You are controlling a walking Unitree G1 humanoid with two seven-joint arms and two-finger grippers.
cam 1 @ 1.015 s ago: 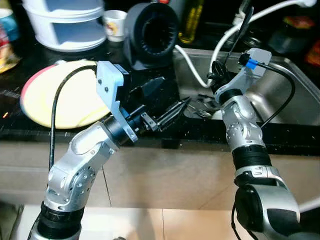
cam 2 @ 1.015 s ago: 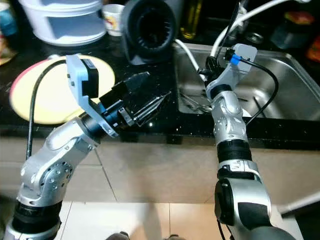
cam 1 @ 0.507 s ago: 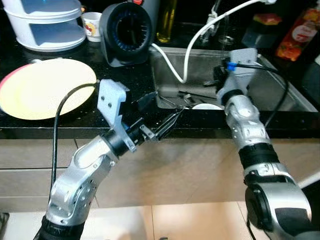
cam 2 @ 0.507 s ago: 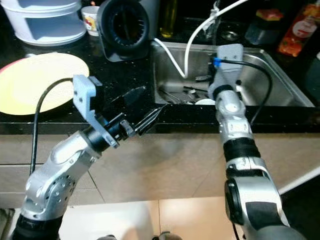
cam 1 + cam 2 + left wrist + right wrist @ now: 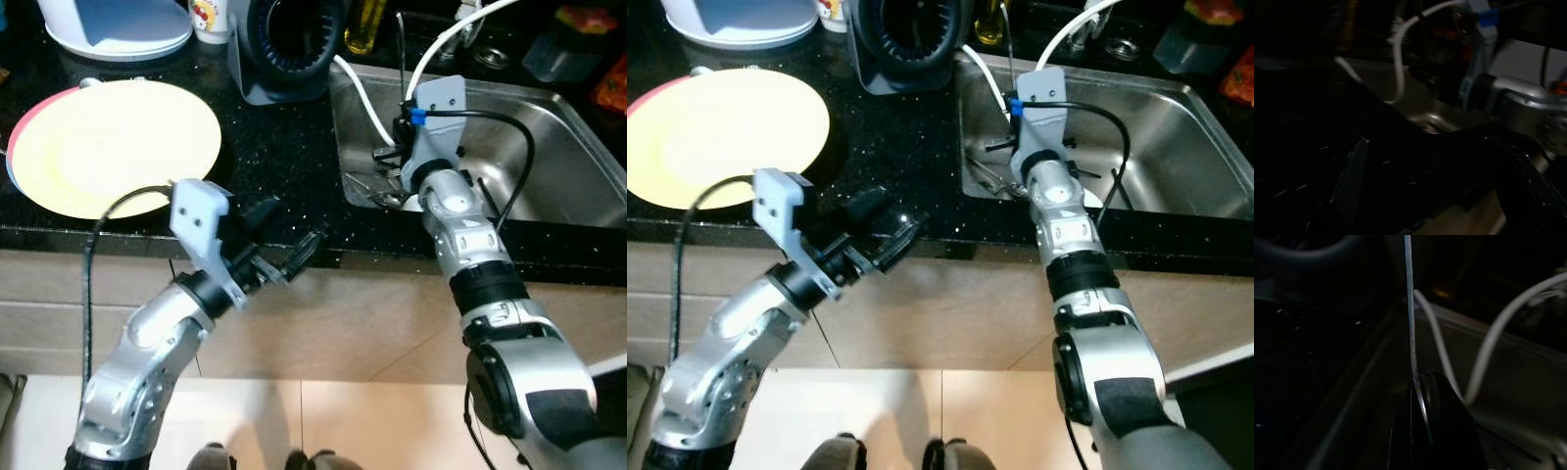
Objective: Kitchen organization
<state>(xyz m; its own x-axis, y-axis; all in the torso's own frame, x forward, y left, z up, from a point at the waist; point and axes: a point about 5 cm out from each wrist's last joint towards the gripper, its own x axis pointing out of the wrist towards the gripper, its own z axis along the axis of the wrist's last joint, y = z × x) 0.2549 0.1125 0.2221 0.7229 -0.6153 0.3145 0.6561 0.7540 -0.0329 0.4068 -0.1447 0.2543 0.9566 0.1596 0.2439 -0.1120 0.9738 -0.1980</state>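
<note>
- The right claw (image 5: pixel 1432 431) reaches over the near left corner of the steel sink (image 5: pixel 549 147), its two black fingers pressed together on a thin metal utensil handle (image 5: pixel 1410 323) that stands up from between the tips
- More cutlery (image 5: pixel 377 191) lies in the sink basin just beside that arm's wrist
- The left claw (image 5: pixel 294 257) hangs at the front edge of the black worktop (image 5: pixel 284 157), fingers parted and gripping nothing
- A yellow plate (image 5: pixel 113 147) rests on the worktop, well apart from the sink, on the robot's left
- A black round appliance (image 5: pixel 289 44) stands behind, and a white hose (image 5: pixel 367 98) curves down into the basin
</note>
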